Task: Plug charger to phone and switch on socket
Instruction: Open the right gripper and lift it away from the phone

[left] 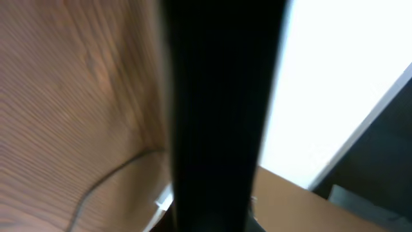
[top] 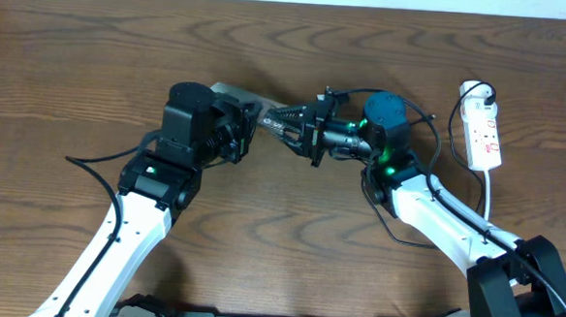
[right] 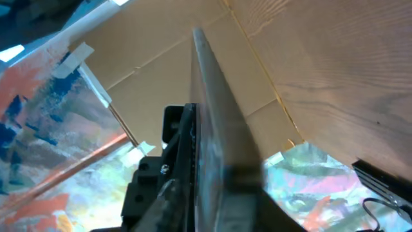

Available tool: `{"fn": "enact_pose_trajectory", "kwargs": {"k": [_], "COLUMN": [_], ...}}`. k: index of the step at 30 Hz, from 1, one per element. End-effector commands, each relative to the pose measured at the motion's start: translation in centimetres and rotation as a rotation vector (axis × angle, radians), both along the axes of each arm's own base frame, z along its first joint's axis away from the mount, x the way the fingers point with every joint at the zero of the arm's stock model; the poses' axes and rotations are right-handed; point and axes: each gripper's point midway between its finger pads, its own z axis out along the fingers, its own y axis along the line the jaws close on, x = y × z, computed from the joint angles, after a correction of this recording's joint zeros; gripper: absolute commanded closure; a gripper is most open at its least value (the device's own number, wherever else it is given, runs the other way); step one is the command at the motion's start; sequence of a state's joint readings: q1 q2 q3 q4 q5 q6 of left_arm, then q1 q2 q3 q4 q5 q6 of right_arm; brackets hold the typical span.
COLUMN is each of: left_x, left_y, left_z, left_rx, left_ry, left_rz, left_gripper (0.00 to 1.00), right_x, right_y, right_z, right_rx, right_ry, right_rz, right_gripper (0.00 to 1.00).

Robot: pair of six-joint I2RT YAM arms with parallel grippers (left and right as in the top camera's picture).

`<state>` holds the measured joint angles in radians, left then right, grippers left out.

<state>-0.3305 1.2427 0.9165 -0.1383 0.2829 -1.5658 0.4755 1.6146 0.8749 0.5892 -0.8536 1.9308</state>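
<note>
The phone (top: 240,94) is lifted off the table at the centre, a grey slab standing on edge between both arms. My left gripper (top: 250,121) is shut on it, and the phone fills the left wrist view as a blurred black bar (left: 219,96). My right gripper (top: 273,123) reaches in from the right and is opening around the phone's other end, which is seen edge-on (right: 215,122) between its jaws (right: 222,196). The white socket (top: 484,135) lies at the far right. The thin black charger cable (top: 489,92) leaves its top end. Its connector tip is hidden.
The socket's white cord (top: 491,194) runs down towards the right arm's base. A thin dark cable (left: 96,187) lies on the wood in the left wrist view. Cardboard (right: 148,71) and colourful sheeting (right: 58,129) stand beyond the table.
</note>
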Motion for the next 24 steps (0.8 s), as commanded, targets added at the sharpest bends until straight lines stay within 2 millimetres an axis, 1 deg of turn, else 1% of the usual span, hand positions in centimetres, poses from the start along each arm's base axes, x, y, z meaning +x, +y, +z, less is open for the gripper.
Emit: {"fn": "enact_pose_trajectory", "kwargs": {"k": [1, 3, 6, 8, 9, 10, 11, 13, 14, 16, 18, 21, 24], "left_x": [0.4, 0.4, 0.4, 0.4, 0.4, 0.3, 0.1, -0.6, -1.0, -2.0, -3.1, -4.2, -4.6], "left_y": [0.9, 1.3, 1.7, 1.9, 1.9, 1.9, 2.0, 2.3, 2.4, 2.8, 3.1, 3.5, 3.2], "left_z": [-0.1, -0.5, -0.7, -0.8, -0.8, -1.0, -1.3, -2.3, -2.9, -4.0, -5.2, -6.2, -6.3], "left_rx": [0.124, 0.164, 0.237, 0.306, 0.341, 0.374, 0.402, 0.440, 0.460, 0.501, 0.529, 0.553, 0.547], "left_ry": [-0.063, -0.065, -0.091, -0.126, -0.145, -0.156, -0.155, -0.121, -0.102, -0.058, -0.005, 0.047, 0.053], "left_rz": [-0.013, -0.013, -0.037, -0.074, -0.100, -0.126, -0.147, -0.178, -0.195, -0.234, -0.265, -0.295, -0.322], "left_gripper": [0.92, 0.92, 0.93, 0.92, 0.93, 0.93, 0.93, 0.93, 0.92, 0.93, 0.93, 0.93, 0.93], "right_x": [-0.6, -0.6, -0.6, -0.6, -0.6, -0.6, -0.5, 0.1, 0.7, 2.0, 3.4, 5.1, 6.4], "right_y": [0.3, 0.3, 0.3, 0.3, 0.3, 0.2, 0.2, -0.2, -0.6, -1.8, -3.4, -5.7, -8.7], "right_z": [0.9, 0.8, 0.7, 0.5, 0.4, 0.3, 0.0, -1.3, -2.3, -4.4, -5.9, -7.1, -7.6], "right_rx": [-0.013, -0.023, -0.046, -0.071, -0.086, -0.107, -0.135, -0.216, -0.277, -0.406, -0.532, -0.672, -0.811], "right_ry": [-0.108, -0.137, -0.228, -0.303, -0.360, -0.425, -0.488, -0.580, -0.599, -0.622, -0.662, -0.693, -0.661], "right_rz": [0.037, 0.041, 0.049, 0.059, 0.065, 0.069, 0.072, 0.058, 0.038, -0.014, -0.064, -0.131, -0.214], "right_gripper": [0.67, 0.64, 0.55, 0.40, 0.35, 0.27, 0.16, 0.02, 0.01, 0.01, 0.01, 0.01, 0.01]}}
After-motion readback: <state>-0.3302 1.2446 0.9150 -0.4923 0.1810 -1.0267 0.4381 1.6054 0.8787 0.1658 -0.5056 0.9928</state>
